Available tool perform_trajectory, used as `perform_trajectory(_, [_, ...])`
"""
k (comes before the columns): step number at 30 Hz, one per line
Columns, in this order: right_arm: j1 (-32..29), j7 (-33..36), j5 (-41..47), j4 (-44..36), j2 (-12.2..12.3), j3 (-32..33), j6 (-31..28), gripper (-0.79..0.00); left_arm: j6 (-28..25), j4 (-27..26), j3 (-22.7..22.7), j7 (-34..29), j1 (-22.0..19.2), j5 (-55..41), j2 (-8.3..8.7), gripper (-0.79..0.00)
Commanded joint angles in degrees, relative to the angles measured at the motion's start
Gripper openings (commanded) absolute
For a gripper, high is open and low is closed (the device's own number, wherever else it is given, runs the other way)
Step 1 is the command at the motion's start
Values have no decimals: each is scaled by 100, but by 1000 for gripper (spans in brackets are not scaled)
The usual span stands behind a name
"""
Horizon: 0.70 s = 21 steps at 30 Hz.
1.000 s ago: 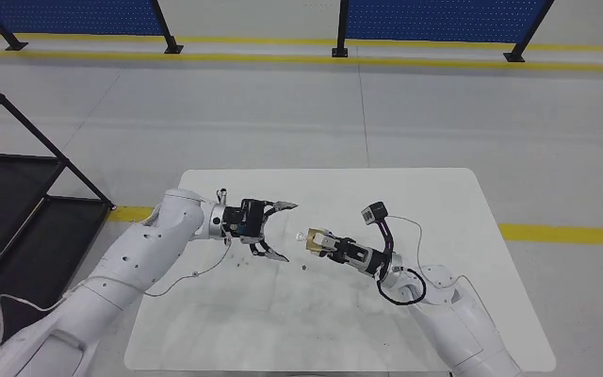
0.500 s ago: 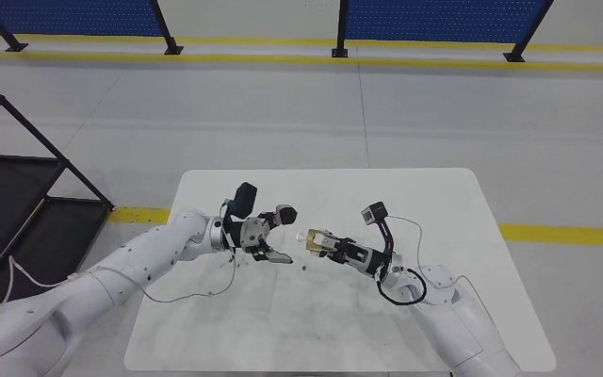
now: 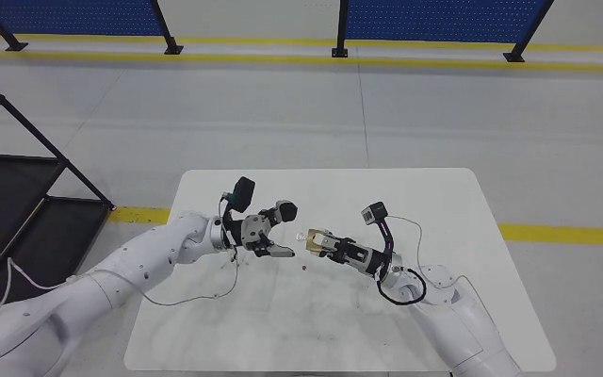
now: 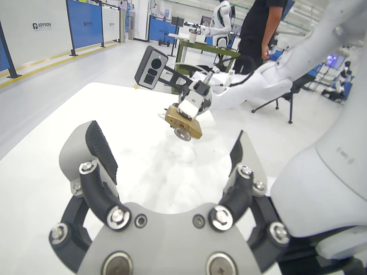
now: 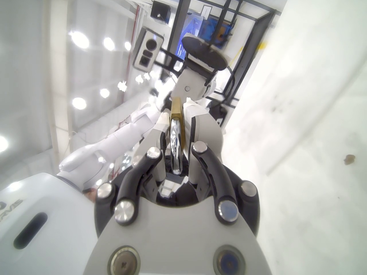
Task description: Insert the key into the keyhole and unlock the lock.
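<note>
**Key head faced the empty left jaws across a short gap**

Nearest in the left wrist view, the left gripper (image 4: pixel 165 141) stood with its jaws spread wide and nothing between them, above the white table (image 4: pixel 57 150). Straight ahead through that gap, near but apart, sat the key (image 4: pixel 182 134). Its round silver head stuck out of the lock (image 4: pixel 187 123), apparently already seated in the keyhole, and pointed back toward the spread jaws.

Beyond it the brass lock hung clear of the table, clenched at its far end by the right gripper (image 4: pixel 191 105).

From above, left gripper (image 3: pixel 285 232), key (image 3: pixel 301 237), lock (image 3: pixel 317 240) and right gripper (image 3: pixel 330 245) fell almost on one line. The lock's long axis ran along that line.

The left arm was the free one and the nearer to the key head. By my judgement, the coming move called for a straight advance along this axis, closing on the head and then twisting.
</note>
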Motion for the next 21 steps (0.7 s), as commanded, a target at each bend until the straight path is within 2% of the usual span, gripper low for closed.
perform_trajectory(1, [0, 0, 0, 0, 0, 0, 0, -785, 1, -111, 144, -668, -145, -1057, 87, 0])
perform_trajectory(5, [0, 0, 0, 0, 0, 0, 0, -785, 1, -316, 362, -2195, -417, -2749, 267, 0])
perform_trajectory(10, [0, 0, 0, 0, 0, 0, 0, -785, 1, -287, 412, -4146, -749, -4561, 426, 0])
perform_trajectory(15, [0, 0, 0, 0, 0, 0, 0, -785, 12, -48, 584, -6266, -906, -6509, 455, 0])
perform_trajectory(20, [0, 0, 0, 0, 0, 0, 0, -785, 725, 70, 718, -8461, -993, -8684, 376, 0])
perform_trajectory(21, [0, 0, 0, 0, 0, 0, 0, -785, 956, 39, 722, -8714, -969, -9016, 350, 0])
